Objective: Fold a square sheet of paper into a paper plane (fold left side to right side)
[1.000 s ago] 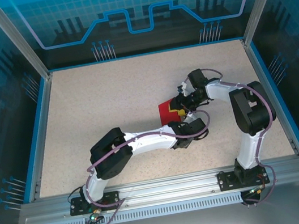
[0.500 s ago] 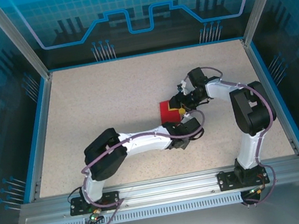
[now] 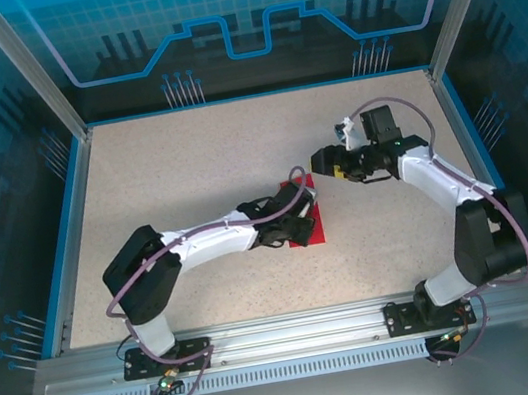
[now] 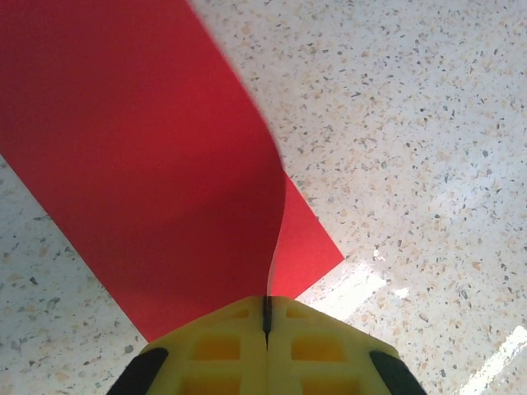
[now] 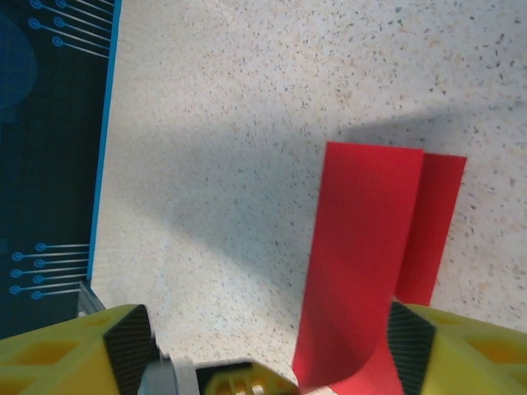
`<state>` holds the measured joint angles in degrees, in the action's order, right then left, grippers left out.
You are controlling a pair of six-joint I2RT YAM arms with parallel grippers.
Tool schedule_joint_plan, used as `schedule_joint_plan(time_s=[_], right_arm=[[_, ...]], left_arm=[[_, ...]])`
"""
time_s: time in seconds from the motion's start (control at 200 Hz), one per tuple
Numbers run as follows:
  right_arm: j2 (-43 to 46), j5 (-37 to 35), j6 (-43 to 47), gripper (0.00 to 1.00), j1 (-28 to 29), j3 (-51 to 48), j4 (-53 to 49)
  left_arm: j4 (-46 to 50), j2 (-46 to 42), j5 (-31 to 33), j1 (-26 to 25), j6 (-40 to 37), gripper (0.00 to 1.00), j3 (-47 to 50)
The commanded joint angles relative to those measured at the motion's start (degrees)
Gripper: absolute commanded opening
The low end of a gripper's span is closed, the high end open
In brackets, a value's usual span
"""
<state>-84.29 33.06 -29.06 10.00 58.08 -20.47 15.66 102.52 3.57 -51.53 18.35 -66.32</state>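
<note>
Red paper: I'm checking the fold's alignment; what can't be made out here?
Top external: the left gripper and its wrist cover much of the red paper; edge alignment hidden.
Left wrist: paper runs off the top and left frame edges; its pinched edge disappears between the shut jaws.
Right wrist: the paper's near end is cut by the bottom edge, beside the open right gripper.

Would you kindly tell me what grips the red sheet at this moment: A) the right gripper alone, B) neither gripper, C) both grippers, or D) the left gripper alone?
D: in the left wrist view the left gripper is shut on the curled edge of the red sheet, while the right gripper stands wide open.
</note>
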Motion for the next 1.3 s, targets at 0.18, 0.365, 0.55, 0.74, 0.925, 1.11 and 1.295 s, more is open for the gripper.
schedule_joint_plan(time_s=[0.18,0.365,0.55,0.74,0.925,1.11,1.295], right_arm=[[3.6,-0.8,0.4,0.36,2.4,-15.2,4.8],[0.2,-4.7,-1.2,0.08,8.6,-18.7,6.8],[-4.3,-8.8,-2.3,0.01,11.5,-18.4,6.4],[-8.3,-9.5,-2.2,0.0,12.9,-17.1,5.7],[-9.4,-11.9,-1.6,0.01,13.2,-16.7,3.4],[-10.1,-12.7,-1.0,0.01,13.3,-16.5,2.0],[-10.1,-13.4,-0.5,0.02,13.4,-16.4,1.0]], left_arm=[[-3.2,-0.9,-12.8,6.2,0.9,0.0,2.6],[-0.8,0.2,-12.5,8.2,-1.0,0.0,1.1],[1.8,1.8,-11.8,9.1,-2.4,0.0,-0.6],[2.8,3.4,-10.7,9.7,-3.4,0.0,-1.6],[3.4,5.2,-10.2,10.4,-4.1,0.0,-2.9],[4.0,7.0,-9.9,11.0,-4.8,0.01,-4.3],[4.6,8.5,-9.6,11.4,-5.2,0.01,-5.5]])
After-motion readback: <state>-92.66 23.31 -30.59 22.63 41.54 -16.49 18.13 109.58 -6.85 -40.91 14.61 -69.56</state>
